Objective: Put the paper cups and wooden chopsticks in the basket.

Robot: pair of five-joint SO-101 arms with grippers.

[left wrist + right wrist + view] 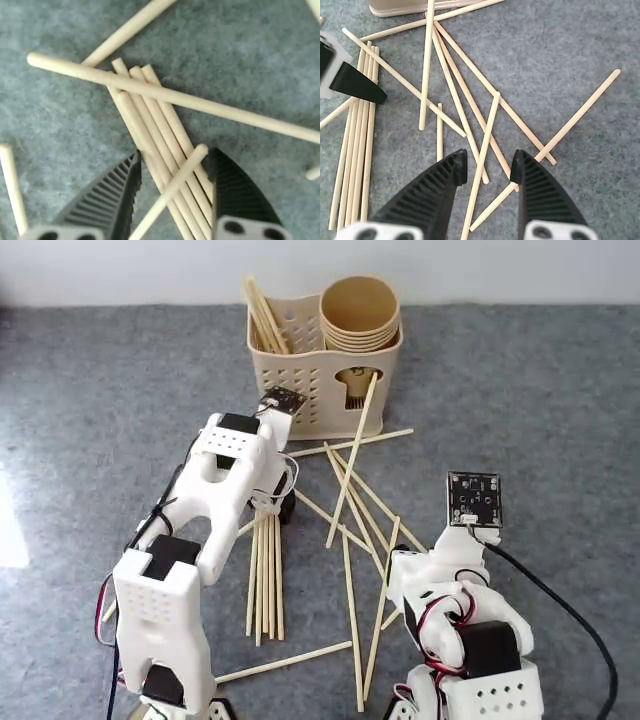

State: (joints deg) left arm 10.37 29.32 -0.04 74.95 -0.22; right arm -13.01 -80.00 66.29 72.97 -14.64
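Left of centre in the overhead view, the left arm's black toothed gripper (174, 159) sits low, jaws spread wide, straddling a bundle of pale wooden chopsticks (155, 117) lying side by side on the grey felt-like tabletop (90, 400). I'd worry about the grab. One long stick (210, 105) lies across the bundle and a loose one (167, 192) slants between the jaws, so closing could lever either up or let the round sticks roll free.

At upper centre, the beige perforated plastic basket (310, 380) already holds the stacked tan paper cups (360, 310) and a few sticks (261, 310). Another stick (366, 410) leans on its front, in the way.

Lower right, the right gripper (488, 160) hangs partly open over scattered sticks (492, 116).
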